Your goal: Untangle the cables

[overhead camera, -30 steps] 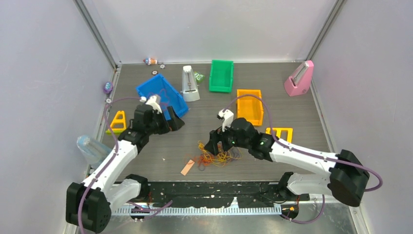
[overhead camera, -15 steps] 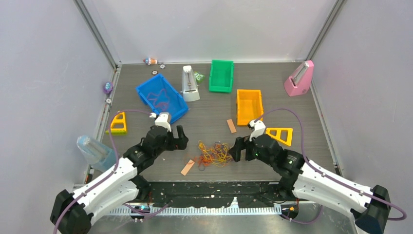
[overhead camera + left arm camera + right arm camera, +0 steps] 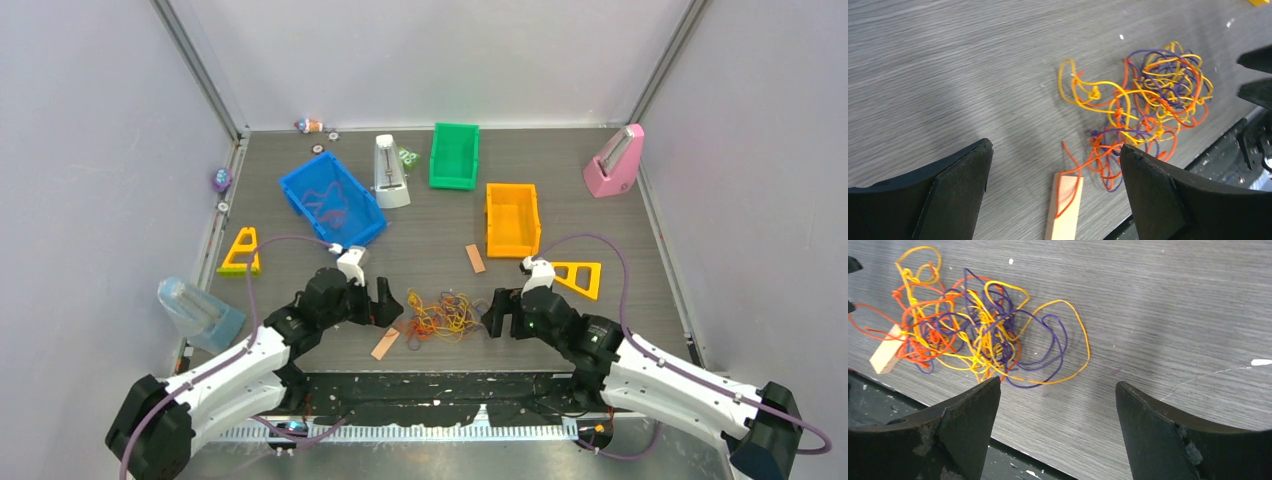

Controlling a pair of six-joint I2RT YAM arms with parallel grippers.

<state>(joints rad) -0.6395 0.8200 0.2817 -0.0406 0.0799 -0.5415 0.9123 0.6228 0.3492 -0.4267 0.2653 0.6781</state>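
Note:
The cables (image 3: 443, 314) are a loose tangle of orange, yellow and dark purple strands on the table near the front edge. They also show in the left wrist view (image 3: 1143, 105) and the right wrist view (image 3: 978, 335). My left gripper (image 3: 390, 305) is open and empty just left of the tangle. My right gripper (image 3: 493, 313) is open and empty just right of it. In the left wrist view my gripper (image 3: 1055, 150) is low over the table with an orange strand end between the jaws. In the right wrist view my gripper (image 3: 1058, 385) stands beside the tangle's edge.
A tan strip (image 3: 385, 344) lies by the tangle with an orange strand across it; another strip (image 3: 475, 258) lies behind. A blue bin (image 3: 331, 200), green bin (image 3: 454, 155) and orange bin (image 3: 511, 219) stand at the back, with two metronomes (image 3: 389, 172) and yellow triangles (image 3: 577, 277).
Both arms have swung down toward the front; the left gripper came from by the blue bin to the tangle's left side, and the right gripper drew back to the tangle's right side.

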